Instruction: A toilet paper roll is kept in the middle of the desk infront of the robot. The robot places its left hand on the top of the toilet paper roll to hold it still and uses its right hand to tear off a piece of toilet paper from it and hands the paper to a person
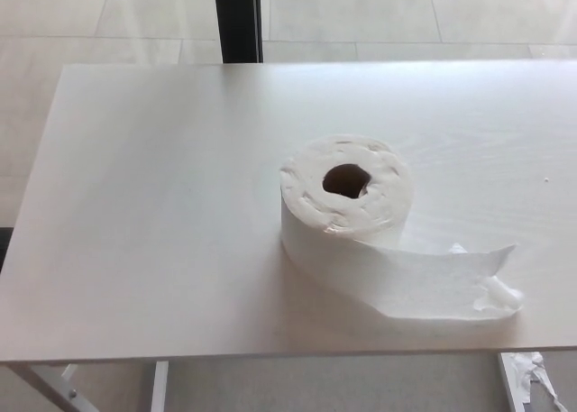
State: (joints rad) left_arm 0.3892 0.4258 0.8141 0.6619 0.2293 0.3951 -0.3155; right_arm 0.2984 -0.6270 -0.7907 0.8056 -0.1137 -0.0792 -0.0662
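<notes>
You've got the toilet paper roll (347, 196) upright at frame centre on the table (162, 205), loose tail (433, 281) trailing lower right; neither hand shows, so their state is unknown.

White desk (153, 205) bearing toilet paper roll (347, 200)

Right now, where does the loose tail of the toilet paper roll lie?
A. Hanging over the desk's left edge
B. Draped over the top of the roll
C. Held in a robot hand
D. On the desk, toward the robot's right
D: the loose tail runs from the upright toilet paper roll along the desk toward picture right; no hand shows.
</notes>
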